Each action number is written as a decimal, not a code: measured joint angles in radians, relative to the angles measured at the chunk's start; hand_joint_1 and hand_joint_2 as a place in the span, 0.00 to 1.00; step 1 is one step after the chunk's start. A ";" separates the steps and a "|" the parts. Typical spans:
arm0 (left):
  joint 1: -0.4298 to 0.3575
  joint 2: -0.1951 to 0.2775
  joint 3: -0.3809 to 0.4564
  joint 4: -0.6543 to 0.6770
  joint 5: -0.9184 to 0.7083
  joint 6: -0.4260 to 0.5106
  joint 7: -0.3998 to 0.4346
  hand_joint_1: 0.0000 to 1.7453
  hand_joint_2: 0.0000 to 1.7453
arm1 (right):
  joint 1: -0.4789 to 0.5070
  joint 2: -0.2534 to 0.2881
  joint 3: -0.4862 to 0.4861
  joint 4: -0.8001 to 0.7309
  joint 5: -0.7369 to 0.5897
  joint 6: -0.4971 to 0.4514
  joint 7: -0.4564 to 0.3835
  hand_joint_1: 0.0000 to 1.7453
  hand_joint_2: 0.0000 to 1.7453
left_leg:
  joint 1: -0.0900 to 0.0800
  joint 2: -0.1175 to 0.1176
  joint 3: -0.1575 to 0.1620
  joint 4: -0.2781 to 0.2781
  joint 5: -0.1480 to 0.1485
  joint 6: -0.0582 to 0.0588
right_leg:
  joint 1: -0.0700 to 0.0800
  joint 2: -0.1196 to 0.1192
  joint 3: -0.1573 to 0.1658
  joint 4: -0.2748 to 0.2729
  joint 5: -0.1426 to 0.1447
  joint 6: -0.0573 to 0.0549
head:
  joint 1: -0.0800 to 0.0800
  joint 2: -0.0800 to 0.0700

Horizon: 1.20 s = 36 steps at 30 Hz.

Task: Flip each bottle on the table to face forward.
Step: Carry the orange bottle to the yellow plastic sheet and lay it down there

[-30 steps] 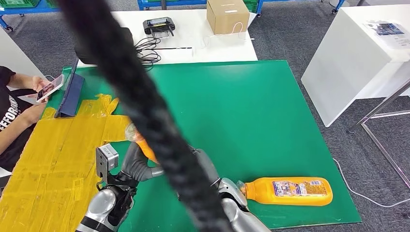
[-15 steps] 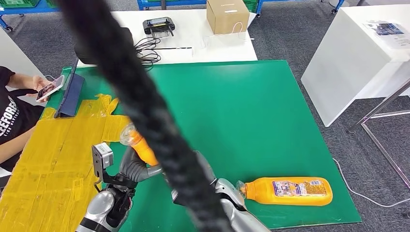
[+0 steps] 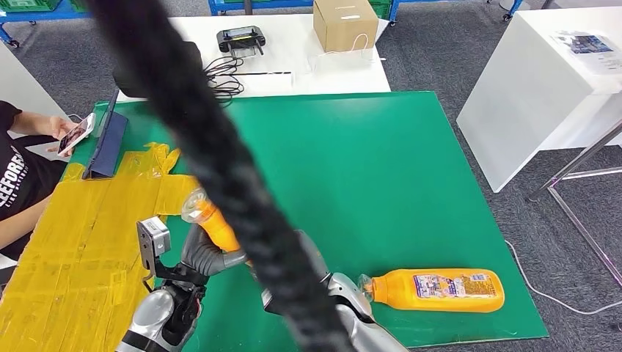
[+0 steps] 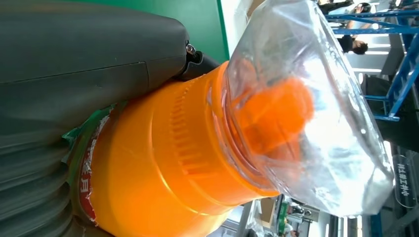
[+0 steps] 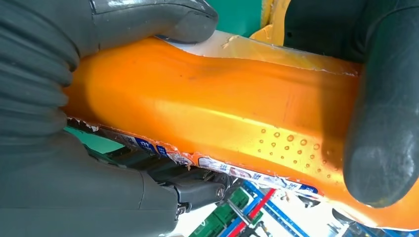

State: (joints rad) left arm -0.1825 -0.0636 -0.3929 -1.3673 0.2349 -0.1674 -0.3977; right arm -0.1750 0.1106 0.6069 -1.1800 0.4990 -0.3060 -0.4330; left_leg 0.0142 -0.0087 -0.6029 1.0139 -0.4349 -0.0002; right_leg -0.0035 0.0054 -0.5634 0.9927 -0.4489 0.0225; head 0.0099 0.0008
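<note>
Two orange bottles — one (image 3: 437, 290) lying on the green tabletop (image 3: 381, 169), one (image 3: 213, 220) clasped by both the left hand (image 3: 202, 253) and the right hand (image 5: 74, 118).

1. a table topped with a green mat (image 3: 381, 169) carries the things; the mat's left part is covered with yellow tape (image 3: 81, 242)
2. an orange bottle (image 3: 436, 289) lies on its side near the mat's front right corner, cap toward the left, label facing up
3. a dark blue tablet case (image 3: 106, 143) rests at the mat's far left edge
4. beyond stands a white table (image 3: 293, 59) bearing a cardboard box (image 3: 345, 23), a black controller (image 3: 241, 39) and black cables (image 3: 224, 77)
</note>
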 joint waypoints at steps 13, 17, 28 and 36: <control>-0.007 0.007 0.021 -0.032 -0.221 0.191 -0.025 1.00 1.00 | 0.045 -0.010 -0.031 -0.096 -0.029 -0.031 -0.010 0.00 1.00 | 0.000 0.000 0.000 0.000 0.000 0.000 | 0.000 0.000 0.000 0.000 0.000 0.000 | 0.000 0.000; -0.033 0.068 0.066 -0.038 -0.588 0.398 0.061 1.00 1.00 | 0.101 -0.026 -0.075 -0.228 -0.015 -0.067 -0.013 0.00 1.00 | 0.001 0.000 0.000 0.000 0.000 0.000 | 0.000 0.000 0.000 0.000 0.000 0.000 | 0.000 0.000; -0.088 0.235 0.138 -0.035 -1.298 0.444 0.372 1.00 1.00 | 0.223 -0.064 -0.218 -0.492 0.058 -0.136 0.003 0.00 1.00 | 0.002 0.000 0.000 0.000 0.000 -0.001 | 0.002 0.000 0.000 0.000 0.000 0.000 | 0.000 0.000; -0.133 0.293 0.175 0.057 -1.527 0.415 0.534 1.00 1.00 | 0.252 -0.064 -0.273 -0.563 0.076 -0.126 0.023 0.00 1.00 | 0.002 0.000 0.000 0.000 0.000 -0.001 | 0.002 0.000 0.000 0.000 0.000 -0.001 | 0.000 0.000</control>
State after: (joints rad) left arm -0.3160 0.2292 -0.2177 -1.3102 -1.2923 0.2472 0.1359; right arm 0.0773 0.0466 0.3343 -1.7434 0.5753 -0.4316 -0.4099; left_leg 0.0166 -0.0089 -0.6029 1.0138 -0.4345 -0.0009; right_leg -0.0014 0.0055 -0.5636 0.9929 -0.4491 0.0219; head 0.0101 0.0008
